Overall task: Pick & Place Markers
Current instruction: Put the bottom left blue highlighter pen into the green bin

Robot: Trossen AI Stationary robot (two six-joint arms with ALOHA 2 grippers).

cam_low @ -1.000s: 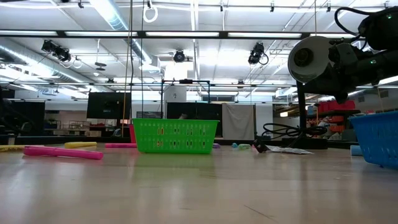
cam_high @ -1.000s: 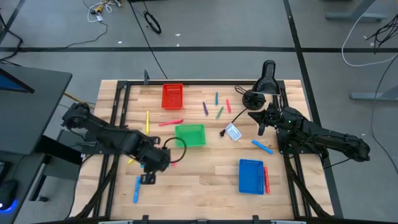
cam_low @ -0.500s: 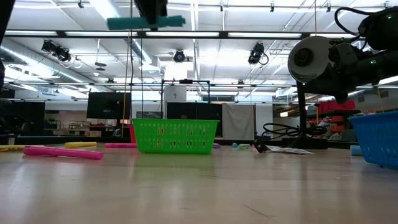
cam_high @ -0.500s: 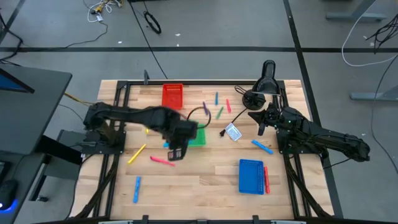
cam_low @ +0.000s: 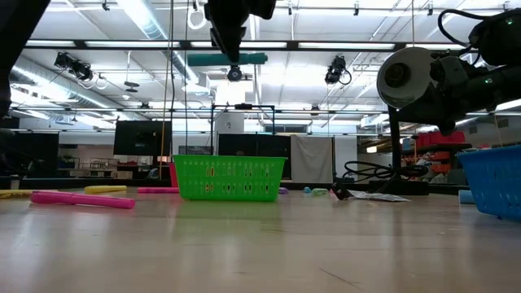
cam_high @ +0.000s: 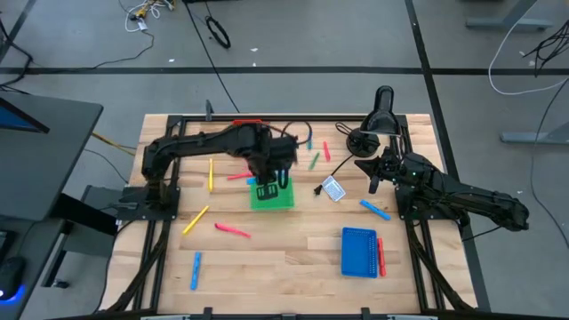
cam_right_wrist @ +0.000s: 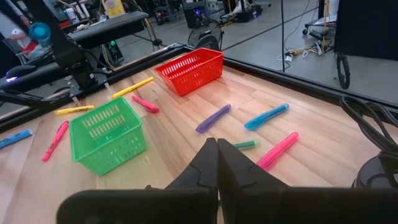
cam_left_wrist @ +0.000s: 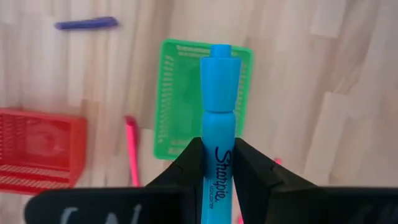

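Carry step, mid-air: the left hand [cam_left_wrist: 211, 171] hangs above the green tray [cam_high: 271, 194] near the centre of the tabletop [cam_high: 284, 258], its fingers [cam_left_wrist: 186, 163] clamped on the barrel of a blue Sharpie marker [cam_left_wrist: 217, 118] that lies level in the low view; the drop looks close, and the next move would call for settling the marker squarely over the tray's opening, lowering, then letting go so it lands inside rather than on the rim; the right hand [cam_high: 373, 175] waits at about 3 o'clock on the tabletop, its fingers pressed together on nothing; other markers lie loose, among them a pink marker [cam_high: 232, 230] at 7 o'clock of the tray, a yellow marker [cam_high: 196, 220] beyond it and a blue marker [cam_high: 195, 270] toward the near edge; the blue tray [cam_high: 359, 252] sits at 4 o'clock.
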